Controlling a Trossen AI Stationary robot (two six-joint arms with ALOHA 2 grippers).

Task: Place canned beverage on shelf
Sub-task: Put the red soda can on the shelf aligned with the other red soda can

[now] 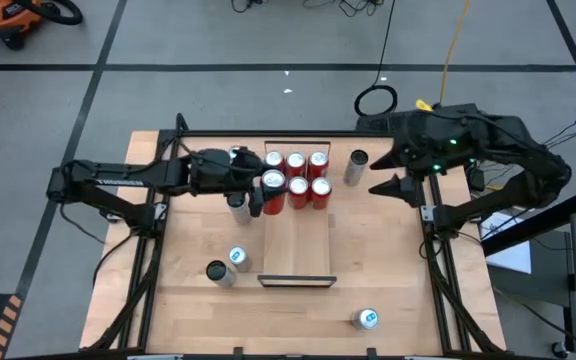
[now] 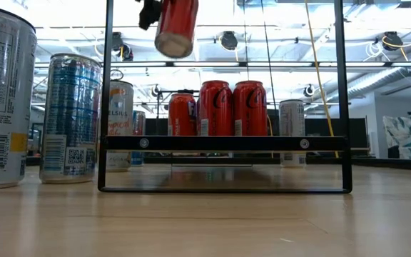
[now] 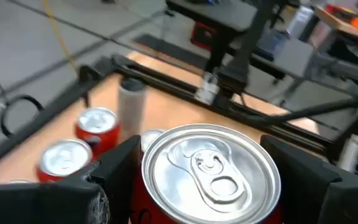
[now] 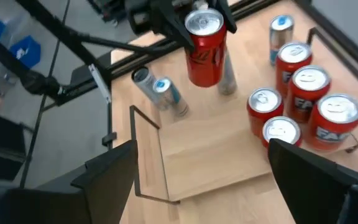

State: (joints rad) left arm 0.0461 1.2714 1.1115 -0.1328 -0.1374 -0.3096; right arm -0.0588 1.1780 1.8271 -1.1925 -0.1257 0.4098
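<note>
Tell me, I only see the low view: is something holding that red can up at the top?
Observer: Yes. The left gripper is shut on the red can, up over the shelf.
Operator: How many cans are on the shelf?
Observer: Five red cans at its far end, three behind and two in front.
Operator: Where's the other arm?
Observer: The right gripper hovers open over the table's right side.

Light-wood table [image 1: 388, 270] has the shelf [image 1: 298, 245] lying flat in the middle, red cans [image 1: 296, 176] clustered at its far end. Slim silver cans [image 1: 228, 265] stand scattered on the table around it.
</note>
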